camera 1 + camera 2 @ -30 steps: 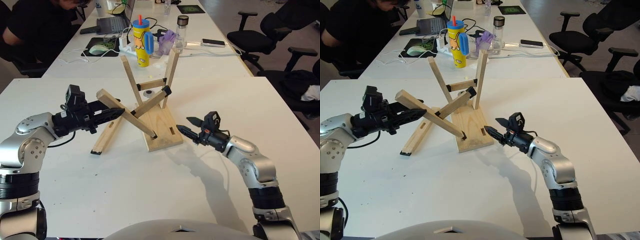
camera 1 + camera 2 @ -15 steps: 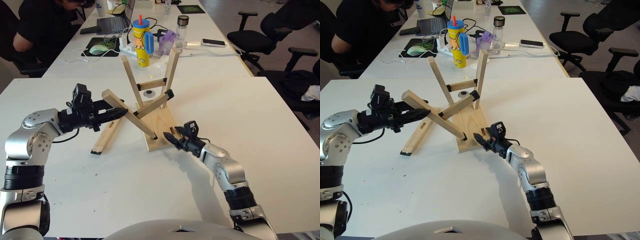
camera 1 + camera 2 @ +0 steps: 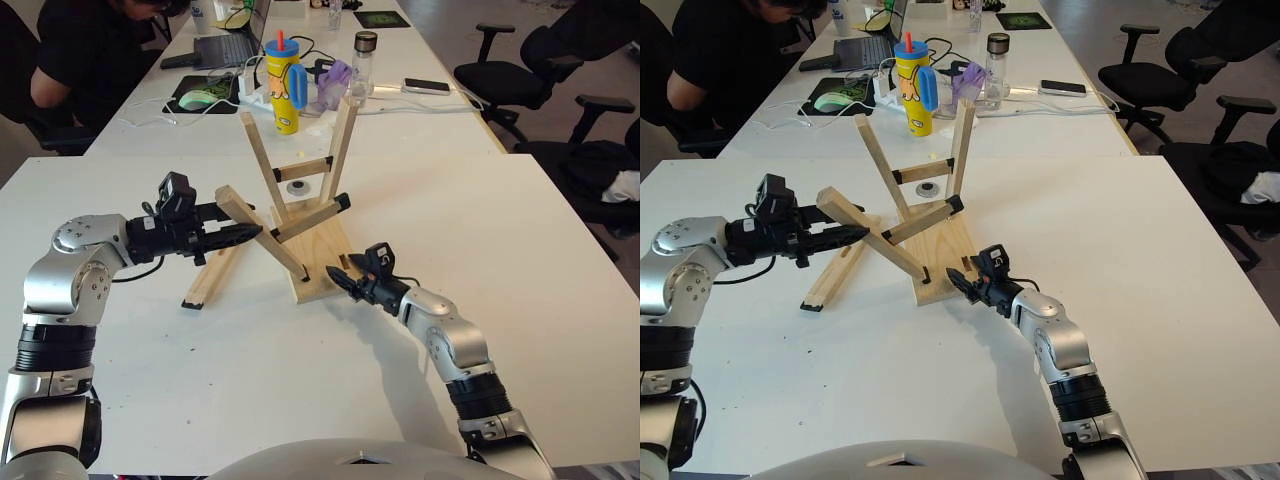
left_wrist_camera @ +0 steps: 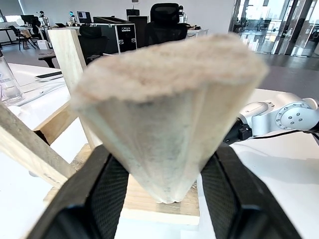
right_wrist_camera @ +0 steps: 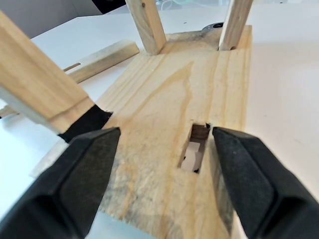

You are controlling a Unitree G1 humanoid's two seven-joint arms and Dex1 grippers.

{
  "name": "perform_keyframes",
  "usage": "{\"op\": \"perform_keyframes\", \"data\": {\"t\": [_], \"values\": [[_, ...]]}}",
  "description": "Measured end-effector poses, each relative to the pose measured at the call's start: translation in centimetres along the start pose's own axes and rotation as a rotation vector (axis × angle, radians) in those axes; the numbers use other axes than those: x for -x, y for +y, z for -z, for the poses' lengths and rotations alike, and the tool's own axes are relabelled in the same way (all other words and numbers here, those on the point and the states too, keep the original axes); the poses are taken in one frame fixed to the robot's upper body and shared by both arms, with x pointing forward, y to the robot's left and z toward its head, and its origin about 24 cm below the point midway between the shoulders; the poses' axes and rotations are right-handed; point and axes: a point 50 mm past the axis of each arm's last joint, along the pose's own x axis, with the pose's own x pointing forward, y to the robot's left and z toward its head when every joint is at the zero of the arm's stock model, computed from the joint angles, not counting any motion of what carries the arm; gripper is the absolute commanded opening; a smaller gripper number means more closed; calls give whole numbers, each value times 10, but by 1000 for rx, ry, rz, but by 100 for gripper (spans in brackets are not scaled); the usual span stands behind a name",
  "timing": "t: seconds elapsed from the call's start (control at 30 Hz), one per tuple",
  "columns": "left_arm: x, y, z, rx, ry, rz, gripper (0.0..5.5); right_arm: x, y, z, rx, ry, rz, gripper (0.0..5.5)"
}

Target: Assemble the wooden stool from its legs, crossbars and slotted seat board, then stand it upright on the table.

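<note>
The left hand (image 3: 240, 236) is clamped on the upper end of a leg (image 3: 283, 252) that slants down to the board (image 3: 325, 245). The board lies flat on the desk (image 3: 300, 400) with two legs (image 3: 260, 155) standing in its far slots. The right hand (image 3: 342, 279) is spread open at the board's near edge, fingers either side of an empty slot (image 5: 195, 147).

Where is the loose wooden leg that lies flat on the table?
In the left eye view, the loose leg lies left of the seat board, under the left gripper.
</note>
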Motion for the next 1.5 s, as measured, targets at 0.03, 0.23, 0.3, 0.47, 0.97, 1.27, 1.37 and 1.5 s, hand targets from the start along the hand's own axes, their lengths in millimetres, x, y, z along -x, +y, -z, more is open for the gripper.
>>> {"op": "perform_keyframes", "data": {"t": [0.03, 0.23, 0.3, 0.47, 0.97, 1.27, 1.37, 1.5], "values": [[-1, 1, -2, -9, 8, 4, 205, 0, 0, 0, 6, 4, -3, 342], [-10, 0, -7, -91, 61, 51, 205, -1, 2, 2, 61, 38, -7, 342], [-18, -6, -6, -147, 101, 81, 205, -1, 2, 3, 97, 55, -3, 342], [-31, -13, 2, -165, 112, 87, 205, -2, 4, 5, 171, 90, -6, 342], [-27, -26, 103, 189, 278, 35, 336, -9, 10, 10, 220, 117, -65, 341], [23, 1, 70, 35, 281, -329, 427, -7, 11, 11, 212, 91, -50, 341], [35, 1, 82, 11, 308, -596, 476, 3, 12, 13, 227, 42, -20, 341], [30, -38, 114, 149, 306, -718, 506, 17, 6, 17, 235, -2, 24, 341]]}}
